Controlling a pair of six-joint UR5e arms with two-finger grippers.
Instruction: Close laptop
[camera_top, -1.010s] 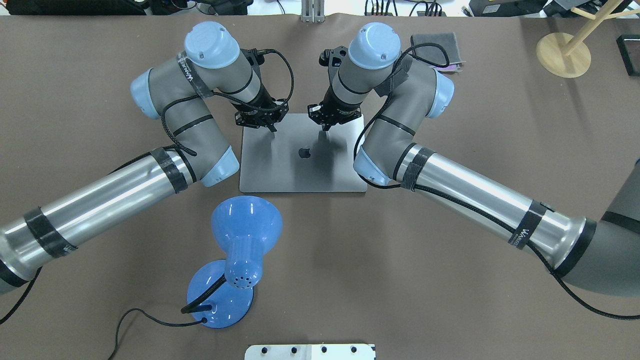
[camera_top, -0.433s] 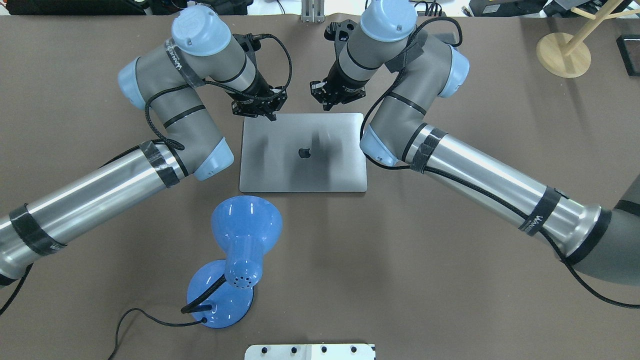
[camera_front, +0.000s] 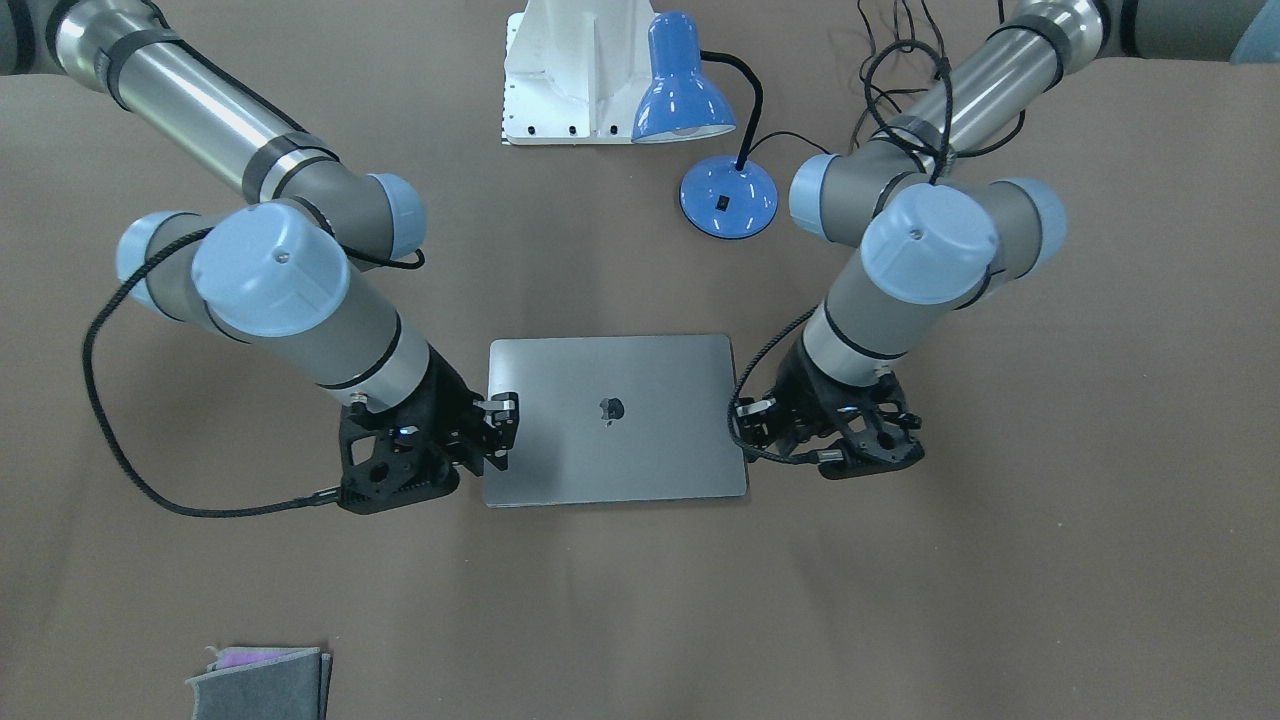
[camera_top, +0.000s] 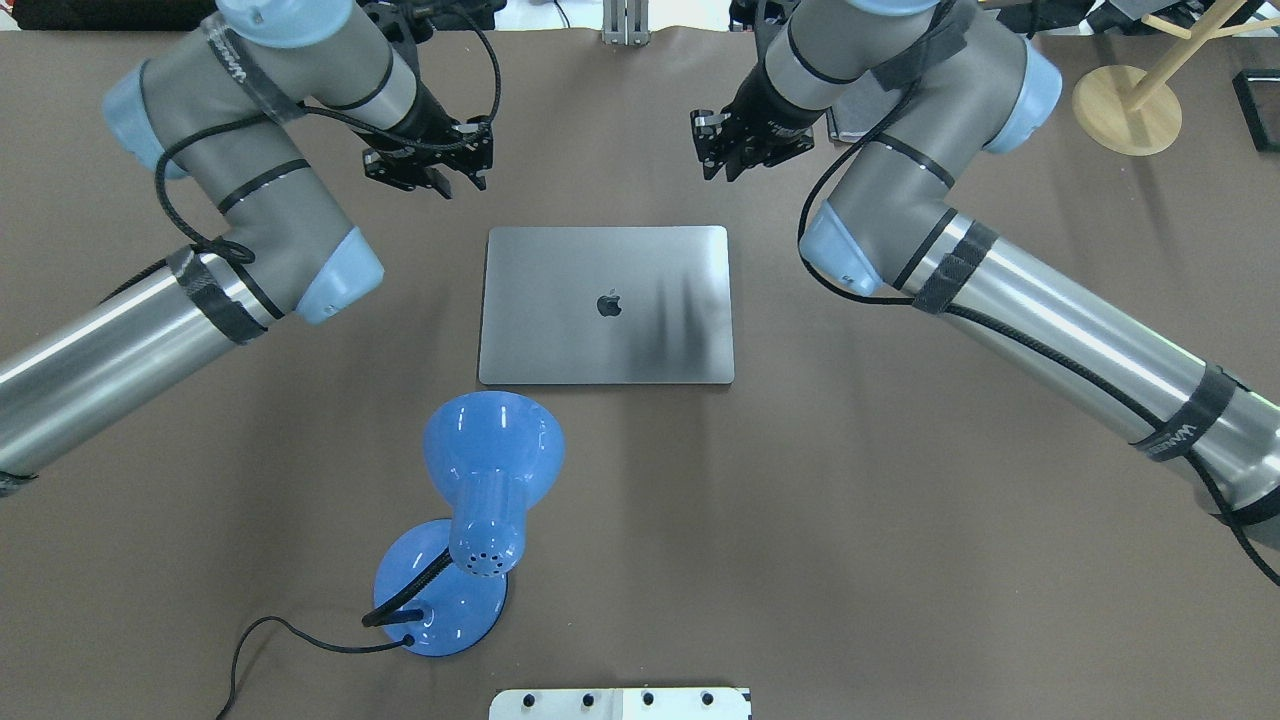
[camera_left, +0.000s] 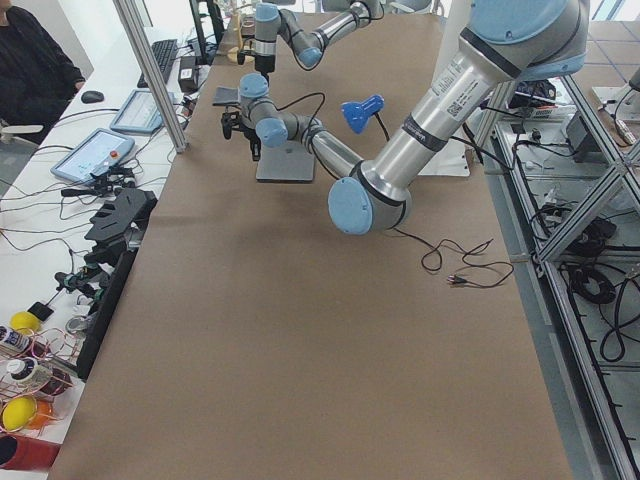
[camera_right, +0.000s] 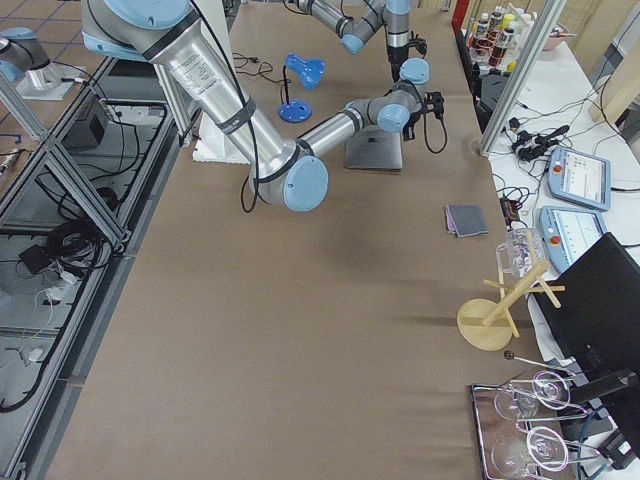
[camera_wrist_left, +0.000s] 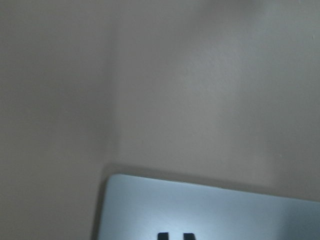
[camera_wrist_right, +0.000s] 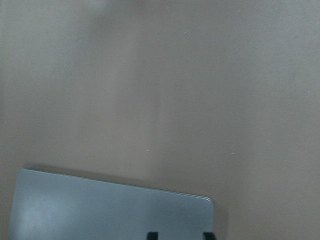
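The space-grey laptop (camera_top: 605, 305) lies shut and flat on the brown table, apple logo up; it also shows in the front view (camera_front: 615, 418). My left gripper (camera_top: 440, 175) hangs above the table beyond the laptop's far left corner, fingers apart, holding nothing. My right gripper (camera_top: 720, 155) hangs beyond the far right corner, fingers apart and empty. Neither touches the laptop. The left wrist view shows a laptop corner (camera_wrist_left: 210, 210) below the gripper (camera_wrist_left: 175, 236). The right wrist view shows the other corner (camera_wrist_right: 110, 207) below the gripper (camera_wrist_right: 181, 235).
A blue desk lamp (camera_top: 480, 480) with its cord stands just in front of the laptop, on the left. A grey felt pouch (camera_front: 260, 683) lies at the far right side. A wooden stand (camera_top: 1125, 105) is at the far right. A white base plate (camera_top: 620, 703) sits at the near edge.
Both grippers have risen off the laptop's lid and drawn back and outward past its far edge. The laptop has stayed shut and in place.
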